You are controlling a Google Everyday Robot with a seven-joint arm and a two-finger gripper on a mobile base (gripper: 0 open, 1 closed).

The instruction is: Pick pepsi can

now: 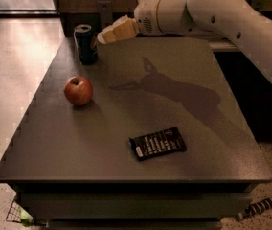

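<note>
The pepsi can (85, 44) is a dark can with a silver top rim. It stands upright near the far left corner of the grey table (141, 104). My gripper (103, 36), with cream-coloured fingers, hangs above the table just right of the can's top, close to it but apart from it. The white arm reaches in from the upper right.
A red apple (78, 91) sits on the table's left side, in front of the can. A flat black snack packet (157, 143) lies near the front middle. The table's left edge drops to a light floor. A dark wall stands behind the table.
</note>
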